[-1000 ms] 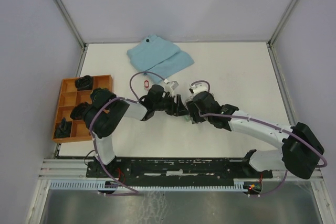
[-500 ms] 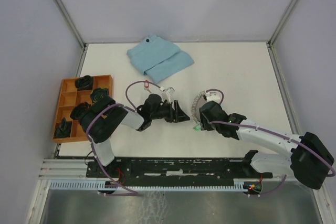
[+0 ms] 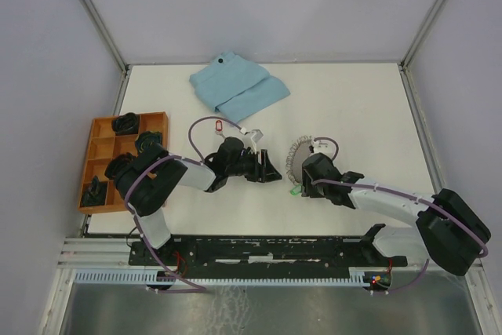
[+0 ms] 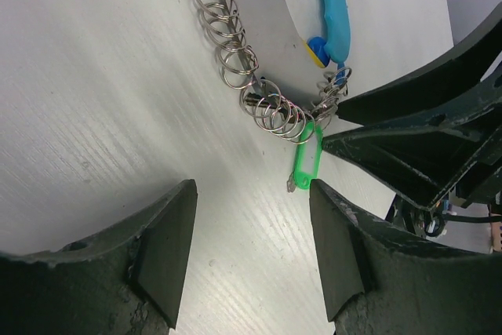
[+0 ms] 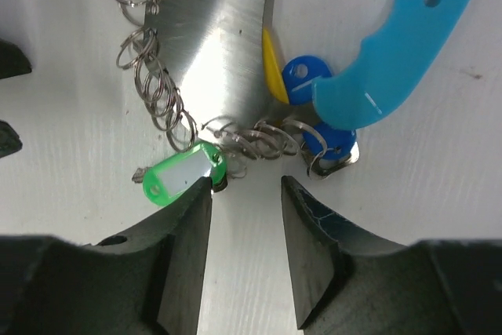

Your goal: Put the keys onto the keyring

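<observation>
The keyring lies on the white table as a chain of grey rings (image 5: 149, 76) with a light-blue strap (image 5: 400, 29) and a yellow tag (image 5: 273, 64). A green-tagged key (image 5: 184, 172) hangs at the chain's bend, and a blue-tagged key (image 5: 329, 145) lies beside it under the strap. My right gripper (image 5: 247, 194) is open just short of the chain, its left fingertip against the green tag, bare table between the jaws. My left gripper (image 4: 251, 225) is open and empty, facing the chain (image 4: 235, 60) and green key (image 4: 304, 164). A red-tagged key (image 3: 219, 125) lies apart near the cloth.
A folded light-blue cloth (image 3: 239, 88) lies at the back of the table. An orange compartment tray (image 3: 100, 147) with dark parts stands at the left edge. The right gripper's fingers (image 4: 408, 139) fill the right of the left wrist view, close to the left gripper.
The right gripper has drawn away from the left one toward the right, uncovering the keyring on the table, and its jaws have narrowed. The left gripper shifted slightly and stayed open.
</observation>
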